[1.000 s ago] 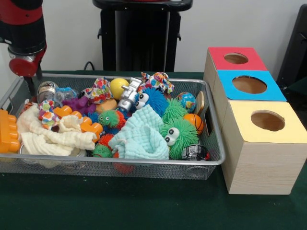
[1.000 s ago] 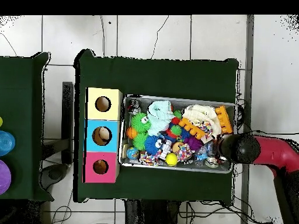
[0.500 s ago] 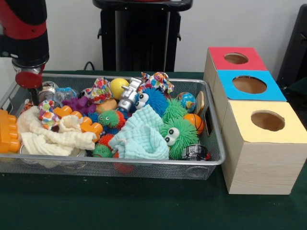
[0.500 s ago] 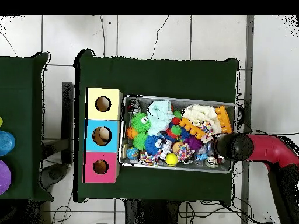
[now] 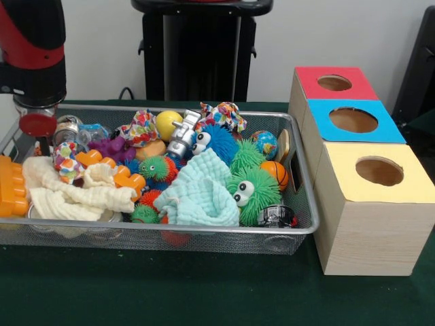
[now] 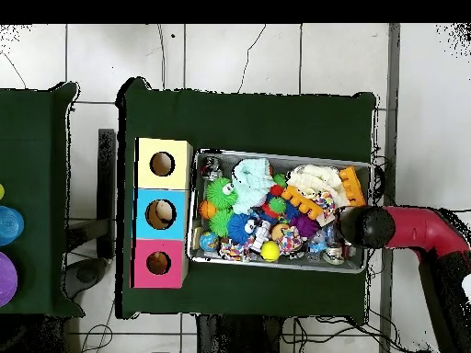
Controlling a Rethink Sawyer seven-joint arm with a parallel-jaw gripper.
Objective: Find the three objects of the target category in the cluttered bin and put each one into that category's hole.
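Observation:
A wire bin (image 5: 204,227) holds a heap of toys: a green fuzzy ball with eyes (image 5: 253,192), a blue fuzzy one (image 5: 212,141), a pale blue cloth (image 5: 200,193), a cream cloth (image 5: 75,197), a yellow ball (image 5: 167,123), a small basketball (image 5: 274,172) and an orange block (image 5: 10,187). To the bin's right stands a wooden box with a red hole (image 5: 334,83), a blue hole (image 5: 353,120) and a yellow hole (image 5: 378,171). My gripper (image 5: 39,136) hangs low over the bin's left end, just above the cream cloth. From overhead the arm's head (image 6: 368,225) covers it.
The bin (image 6: 281,153) sits on a green-covered table (image 6: 248,119), the box (image 6: 162,213) tight against its short side. A second green table at the overhead view's left edge carries blue (image 6: 7,225) and purple (image 6: 5,278) things.
The arm has come down and moved a little inward over the bin's left end. The toys have not shifted.

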